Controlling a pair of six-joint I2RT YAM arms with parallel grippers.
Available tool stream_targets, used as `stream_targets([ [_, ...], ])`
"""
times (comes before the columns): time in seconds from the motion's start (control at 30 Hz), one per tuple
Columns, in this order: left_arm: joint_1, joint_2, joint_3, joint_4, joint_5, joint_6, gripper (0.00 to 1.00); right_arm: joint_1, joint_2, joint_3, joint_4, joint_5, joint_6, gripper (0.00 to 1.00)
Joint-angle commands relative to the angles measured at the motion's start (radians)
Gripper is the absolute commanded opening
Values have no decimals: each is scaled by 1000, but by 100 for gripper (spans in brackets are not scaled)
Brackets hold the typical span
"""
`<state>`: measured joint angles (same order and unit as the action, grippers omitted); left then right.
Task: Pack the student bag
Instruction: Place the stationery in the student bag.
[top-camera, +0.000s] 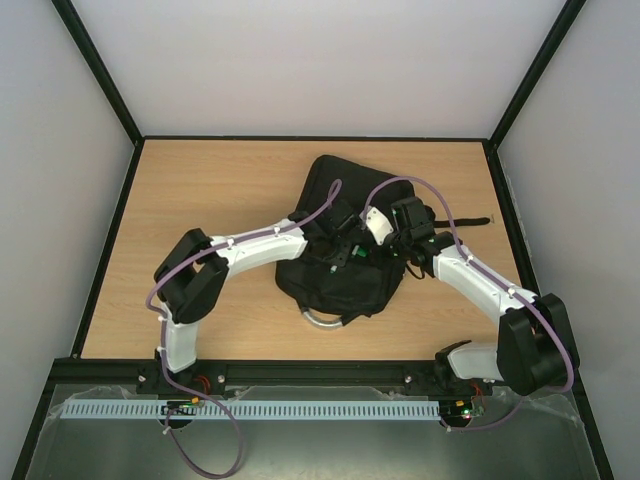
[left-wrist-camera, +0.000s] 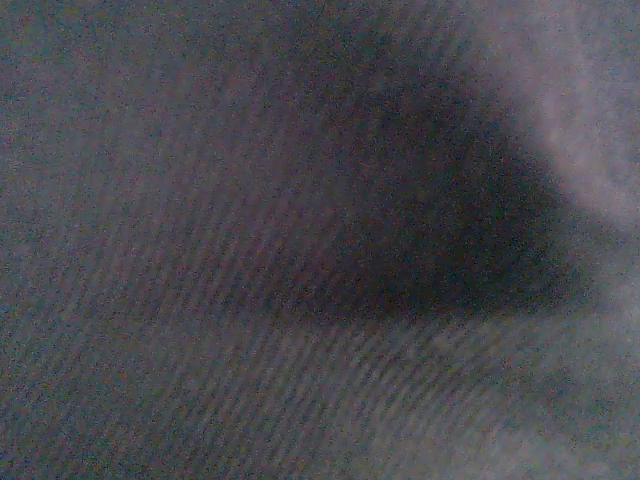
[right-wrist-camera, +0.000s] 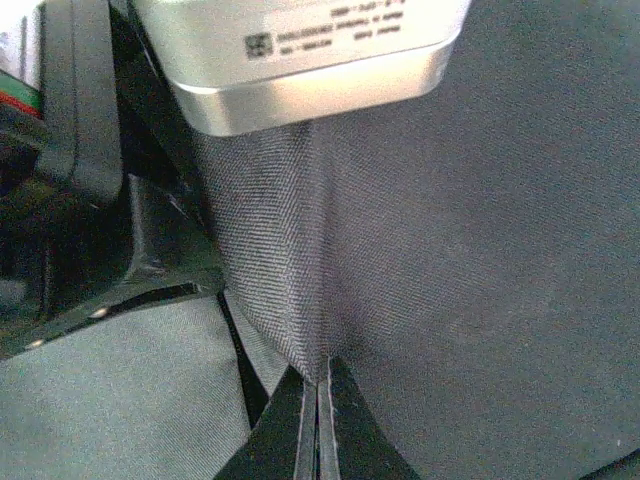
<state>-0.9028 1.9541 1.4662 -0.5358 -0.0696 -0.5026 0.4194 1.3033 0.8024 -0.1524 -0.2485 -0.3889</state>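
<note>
A pale wooden table (top-camera: 200, 180) between white walls (top-camera: 300, 60) — the student bag (top-camera: 335, 185) lies mid-table, long axis running away from the arm bases, grey handle (top-camera: 322, 320) nearest them. The right gripper (right-wrist-camera: 318, 420) pinches a fabric fold rising straight ahead of its tips. The left gripper (top-camera: 346, 242) is down in the bag's middle — I cannot tell how its jaws stand.

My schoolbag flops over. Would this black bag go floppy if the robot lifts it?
Probably floppy: the bag lies slumped and the right hand pinches its cloth into a thin fold. Woven fabric likely grips well, not slippery.
</note>
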Motion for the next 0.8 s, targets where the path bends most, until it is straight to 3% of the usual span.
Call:
stream_targets([
  [0.0, -43, -85, -44, -26, -115, -31, 41, 13, -13, -9, -37, -51, -16, 1],
  [0.13, -100, -183, -95, -53, -164, -85, 48, 13, -16, -9, -38, -49, -16, 1],
  [0.27, -145, -245, -185, -31, -150, -143, 49, 13, -16, -9, -38, -46, -17, 1],
  [0.53, -171, -203, -254, 26, -137, -169, 49, 13, -14, -8, -40, -45, -18, 1],
  [0.6, -168, -172, -245, 39, -149, -163, 46, 13, -17, -9, -40, -44, -18, 1],
  [0.77, -140, -101, -207, 53, -179, -157, 25, 12, -24, -10, -40, -41, -19, 1],
])
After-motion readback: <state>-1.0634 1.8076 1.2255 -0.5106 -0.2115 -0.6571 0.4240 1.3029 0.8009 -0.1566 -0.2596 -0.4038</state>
